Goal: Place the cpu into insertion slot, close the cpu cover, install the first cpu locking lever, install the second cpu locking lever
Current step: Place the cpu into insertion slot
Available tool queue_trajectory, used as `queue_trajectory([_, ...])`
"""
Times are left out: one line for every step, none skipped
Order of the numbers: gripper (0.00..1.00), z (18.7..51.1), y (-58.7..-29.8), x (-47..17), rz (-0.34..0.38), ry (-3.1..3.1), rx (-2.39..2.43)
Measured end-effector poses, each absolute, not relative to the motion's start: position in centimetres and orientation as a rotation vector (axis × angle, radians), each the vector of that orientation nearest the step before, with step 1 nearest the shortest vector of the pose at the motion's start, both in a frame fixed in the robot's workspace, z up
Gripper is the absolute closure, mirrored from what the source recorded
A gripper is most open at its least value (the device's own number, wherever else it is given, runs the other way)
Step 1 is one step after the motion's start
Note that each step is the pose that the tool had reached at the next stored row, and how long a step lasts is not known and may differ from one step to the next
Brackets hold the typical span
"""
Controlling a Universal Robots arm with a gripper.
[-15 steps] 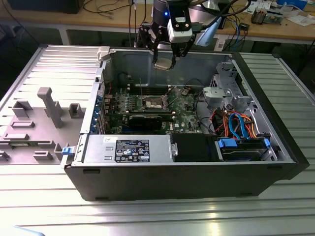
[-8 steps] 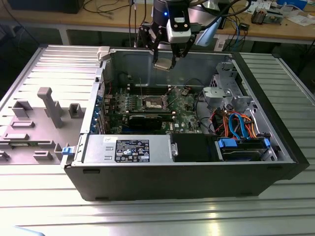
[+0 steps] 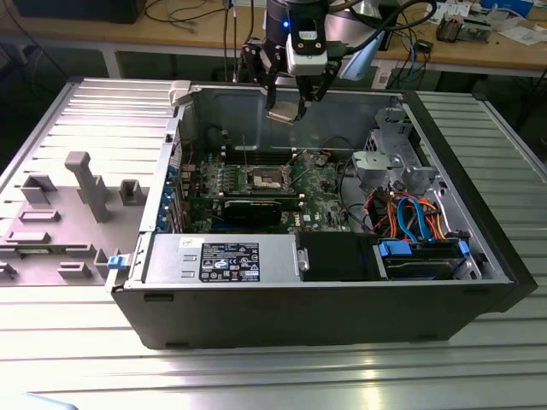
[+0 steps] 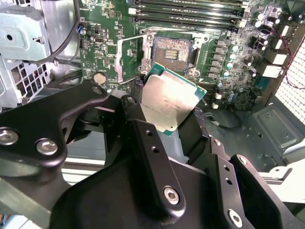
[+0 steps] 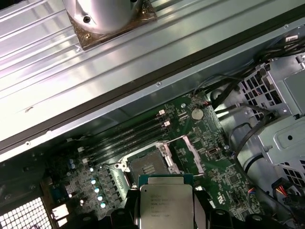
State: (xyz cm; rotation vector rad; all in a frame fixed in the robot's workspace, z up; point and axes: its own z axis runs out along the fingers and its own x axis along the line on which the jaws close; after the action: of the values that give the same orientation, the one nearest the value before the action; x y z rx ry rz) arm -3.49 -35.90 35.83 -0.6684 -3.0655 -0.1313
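Note:
My gripper [image 3: 285, 110] hangs above the back of the open computer case [image 3: 256, 320], shut on the cpu [image 3: 280, 117]. In both wrist views the cpu [image 4: 172, 99] [image 5: 165, 202] is a silver-topped square with a green rim, held by its edges between the black fingers [image 4: 147, 148]. It is in the air, apart from the board. Below it the insertion slot [image 4: 171, 47] [image 5: 147, 168] [image 3: 267, 178] lies bare, its contacts showing. The cpu cover [image 4: 127, 59] [image 5: 189, 153] is swung open beside the slot.
Memory slots [image 4: 190, 12] run along one side of the socket. A silver power supply box [image 3: 226, 259] fills the case's front, with a drive cage [image 3: 389, 162] and blue cables [image 3: 419, 218] at the exterior view's right. Grey fixtures [image 3: 85, 184] stand on the table outside.

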Motion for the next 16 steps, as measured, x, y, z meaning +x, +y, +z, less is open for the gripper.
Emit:
queue_trajectory([0.45,35.83,-35.90,-3.49,-0.131,-3.065,-0.669])
queue_trajectory([0.45,35.83,-35.90,-3.49,-0.131,-3.065,-0.670])
queue_trajectory([0.45,35.83,-35.90,-3.49,-0.131,-3.065,-0.670])
queue_trajectory([0.45,35.83,-35.90,-3.49,-0.131,-3.065,-0.670])
queue_trajectory([0.45,35.83,-35.90,-3.49,-0.131,-3.065,-0.670])
queue_trajectory([0.45,35.83,-35.90,-3.49,-0.131,-3.065,-0.670])
queue_trajectory([0.45,35.83,-35.90,-3.49,-0.131,-3.065,-0.670])
queue_trajectory([0.45,35.83,-35.90,-3.49,-0.131,-3.065,-0.670])
queue_trajectory([0.45,35.83,-35.90,-3.49,-0.131,-3.065,-0.670])
queue_trajectory([0.45,35.83,-35.90,-3.49,-0.131,-3.065,-0.671])
queue_trajectory([0.45,35.83,-35.90,-3.49,-0.131,-3.065,-0.673])
queue_trajectory([0.45,35.83,-35.90,-3.48,-0.131,-3.064,-0.674])
queue_trajectory([0.45,35.83,-35.90,-3.48,-0.131,-3.064,-0.678])
queue_trajectory([0.45,35.83,-35.90,-3.48,-0.131,-3.062,-0.685])
queue_trajectory([0.45,35.82,-35.90,-3.48,-0.131,-3.061,-0.692])
queue_trajectory([0.45,35.81,-35.90,-3.49,-0.131,-3.058,-0.707])
